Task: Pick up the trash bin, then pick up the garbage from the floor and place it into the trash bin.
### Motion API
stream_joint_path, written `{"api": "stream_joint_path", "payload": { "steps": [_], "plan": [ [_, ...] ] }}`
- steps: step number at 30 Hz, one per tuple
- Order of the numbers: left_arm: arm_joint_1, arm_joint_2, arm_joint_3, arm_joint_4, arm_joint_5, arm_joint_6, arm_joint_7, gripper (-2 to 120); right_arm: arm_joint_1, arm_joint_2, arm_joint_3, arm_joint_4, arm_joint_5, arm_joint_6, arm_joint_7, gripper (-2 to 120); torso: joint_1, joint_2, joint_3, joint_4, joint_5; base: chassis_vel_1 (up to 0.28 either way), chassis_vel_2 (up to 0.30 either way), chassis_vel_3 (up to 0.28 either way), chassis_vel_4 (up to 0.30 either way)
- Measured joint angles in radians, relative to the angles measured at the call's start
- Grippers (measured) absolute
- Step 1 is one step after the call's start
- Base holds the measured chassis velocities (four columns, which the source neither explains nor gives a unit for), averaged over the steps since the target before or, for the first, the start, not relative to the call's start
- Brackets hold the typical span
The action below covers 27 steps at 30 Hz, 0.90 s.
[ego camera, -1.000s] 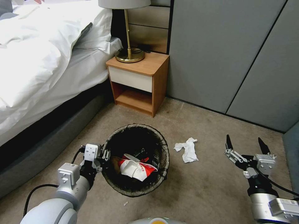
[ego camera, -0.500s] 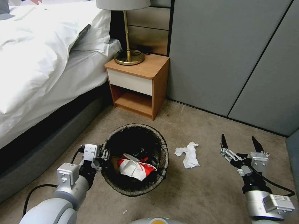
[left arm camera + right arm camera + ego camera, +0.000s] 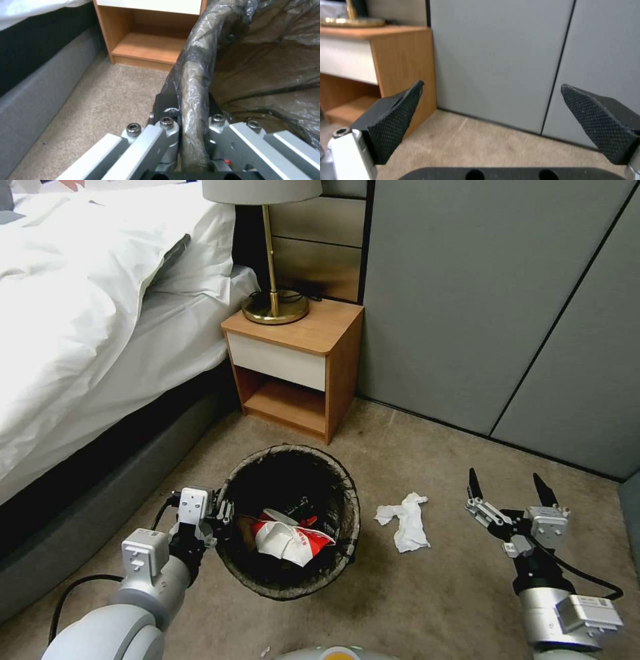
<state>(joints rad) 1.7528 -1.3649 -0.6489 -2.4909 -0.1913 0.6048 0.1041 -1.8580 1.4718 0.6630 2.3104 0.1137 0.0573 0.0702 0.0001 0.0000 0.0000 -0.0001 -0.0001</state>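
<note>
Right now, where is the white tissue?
In the head view the white tissue lies on the carpet, between the trash bin and the open right gripper.

Open carpet (image 3: 460, 600) lies between my right tool (image 3: 505, 492) and the white tissue (image 3: 407, 519). The trash bin (image 3: 291, 520) flanks its left; nightstand (image 3: 293, 363) and grey wall panels (image 3: 480, 300) close the far side.

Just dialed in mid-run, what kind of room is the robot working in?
Most likely a bedroom, perhaps a hotel room: a bed with white bedding, a wooden nightstand with a brass lamp beside it, carpet, and grey panelled walls.
</note>
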Motion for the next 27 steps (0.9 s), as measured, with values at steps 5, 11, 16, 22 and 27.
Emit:
{"api": "stream_joint_path", "payload": {
  "steps": [5, 11, 16, 22, 27],
  "plan": [
    [0.002, 0.001, 0.000, -0.006, -0.002, 0.001, -0.001, 1, 0.036, -0.032, -0.020, -0.033, 0.015, -0.115, 0.009, 100, 0.000, 0.000, 0.000, 0.0001, 0.0001, 0.000, 0.000, 0.000, 0.000],
    [0.005, 0.002, -0.004, -0.007, -0.003, 0.003, -0.003, 1, 0.116, -0.082, -0.066, -0.081, 0.091, -0.316, 0.047, 100, 0.000, 0.000, 0.000, 0.0002, 0.0002, 0.000, 0.000, 0.000, 0.000],
    [0.010, 0.004, -0.018, -0.008, -0.018, 0.008, -0.015, 1, 0.222, -0.120, -0.121, -0.147, 0.227, -0.440, 0.090, 100, 0.000, 0.000, 0.000, 0.0001, 0.0000, 0.000, 0.000, 0.000, 0.000],
    [0.017, 0.003, -0.028, -0.008, -0.026, 0.013, -0.022, 1, 0.313, -0.139, -0.175, -0.244, 0.287, -0.478, 0.111, 100, 0.000, 0.000, 0.000, 0.0002, 0.0002, 0.000, 0.000, 0.000, 0.000],
    [0.020, 0.004, -0.030, -0.009, -0.029, 0.015, -0.028, 1, 0.399, -0.148, -0.231, -0.379, 0.317, -0.488, 0.130, 100, 0.000, 0.000, 0.000, 0.0002, 0.0000, 0.000, 0.000, 0.000, 0.000]
  ]
}}
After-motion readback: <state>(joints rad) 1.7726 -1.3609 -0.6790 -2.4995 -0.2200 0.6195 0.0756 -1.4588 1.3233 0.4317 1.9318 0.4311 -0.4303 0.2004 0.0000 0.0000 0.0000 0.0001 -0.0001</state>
